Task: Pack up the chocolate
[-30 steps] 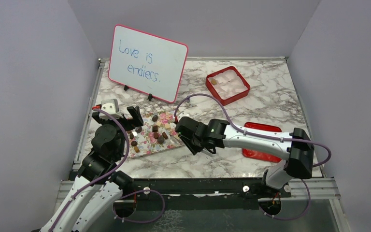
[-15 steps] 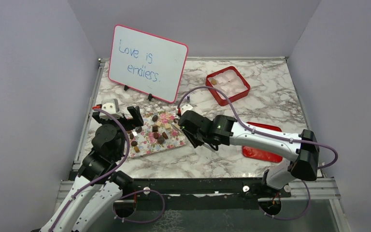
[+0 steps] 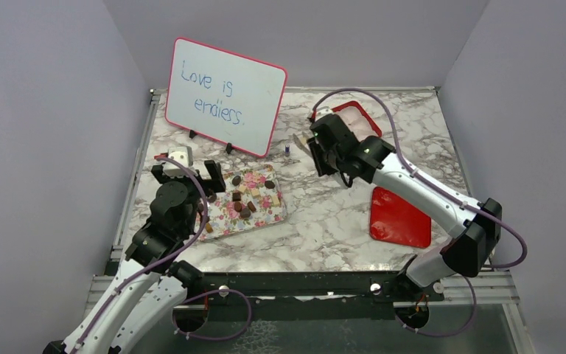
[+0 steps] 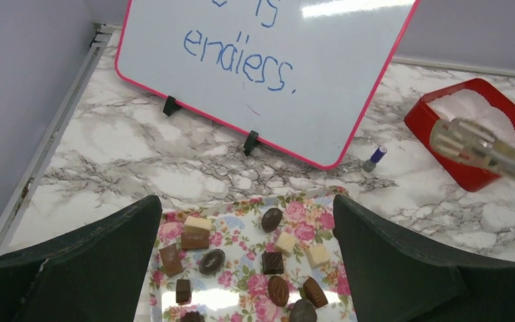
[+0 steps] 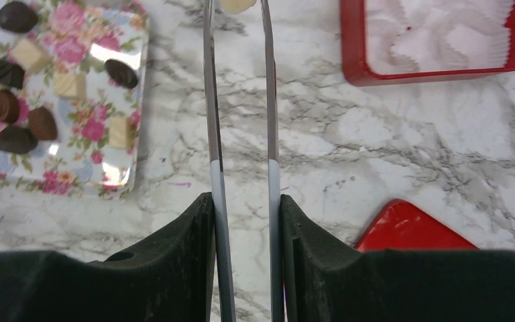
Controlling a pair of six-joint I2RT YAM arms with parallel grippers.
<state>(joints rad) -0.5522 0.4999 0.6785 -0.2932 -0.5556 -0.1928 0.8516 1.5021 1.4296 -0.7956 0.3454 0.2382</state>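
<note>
**One pale piece in my tweezers, one already in the red box, most of the rest on the flowered tray**

My right gripper (image 5: 241,201) is pressed in on a pair of metal tweezers (image 5: 218,178), its two black fingers (image 5: 174,261) squeezing the blades from either side. The blades run straight up the middle of the right wrist view. At their tips, at the very top edge of the frame, they pinch one pale tan candy (image 5: 237,5). Below the tips is bare marble table (image 5: 389,134), between the pink floral tray (image 5: 74,180) at upper left and the red box (image 5: 352,40) with its white crinkled lining at upper right. A corner of a flat red lid (image 5: 409,231) shows at lower right. In the overhead view my right arm reaches to the upper middle of the frame and hides part of the box.

My left gripper (image 4: 247,201) is spread wide and holds nothing. Its two dark fingers frame the lower left and lower right of the left wrist view, above the tray. Most of the chocolate (image 4: 273,263) lies scattered on that tray in the lower middle of the frame: dark brown, reddish-brown and pale tan pieces, some round and some squarish.

Behind the tray, a pink-rimmed whiteboard (image 4: 275,54) stands tilted on small black feet and fills the upper middle of the frame, with "endless." written on it in blue. A small blue-capped object (image 4: 374,157) lies on the marble just beside the board's lower right corner; I cannot tell what it is.
</note>
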